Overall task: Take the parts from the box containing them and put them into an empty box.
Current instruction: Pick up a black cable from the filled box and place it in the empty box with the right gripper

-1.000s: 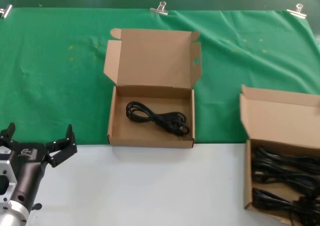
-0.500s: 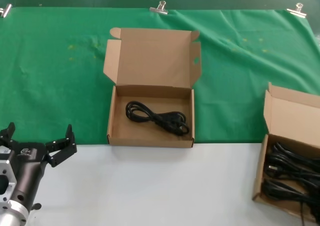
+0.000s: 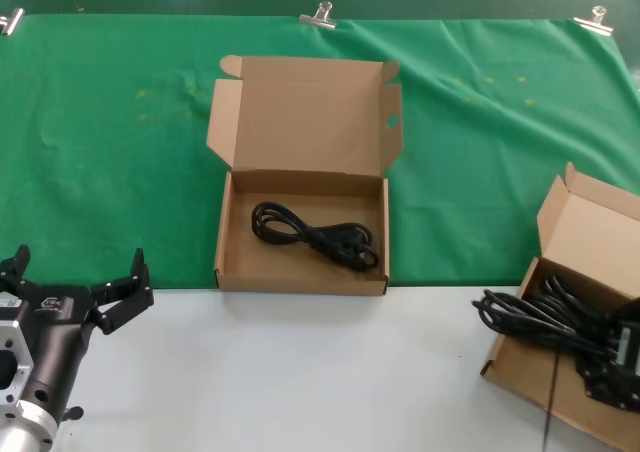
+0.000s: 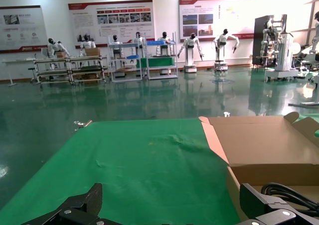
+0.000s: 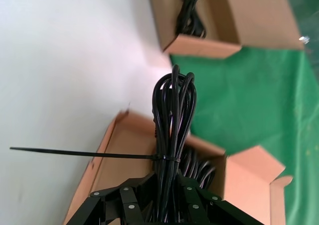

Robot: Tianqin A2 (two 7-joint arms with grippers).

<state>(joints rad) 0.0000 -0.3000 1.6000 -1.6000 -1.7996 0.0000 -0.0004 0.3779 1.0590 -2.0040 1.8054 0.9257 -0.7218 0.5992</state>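
Green cloth (image 3: pixel 120 152): covers the far table. White tabletop (image 3: pixel 300 372): near side.
Centre box (image 3: pixel 300 172): lid up, one power cord (image 3: pixel 318 236) inside.
Right box (image 3: pixel 590 272): holds more cords (image 5: pixel 199 168), seen from the head and the right wrist.
Left gripper (image 3: pixel 78 290): near left, fingers spread, idle.
Right gripper (image 5: pixel 167 197): clenched on a cord bundle (image 5: pixel 172 120) over that box; cable tie (image 5: pixel 79 154) juts sideways.

A green cloth (image 3: pixel 120 152), held by metal clips (image 3: pixel 318 15), covers the white table's (image 3: pixel 300 372) far half.
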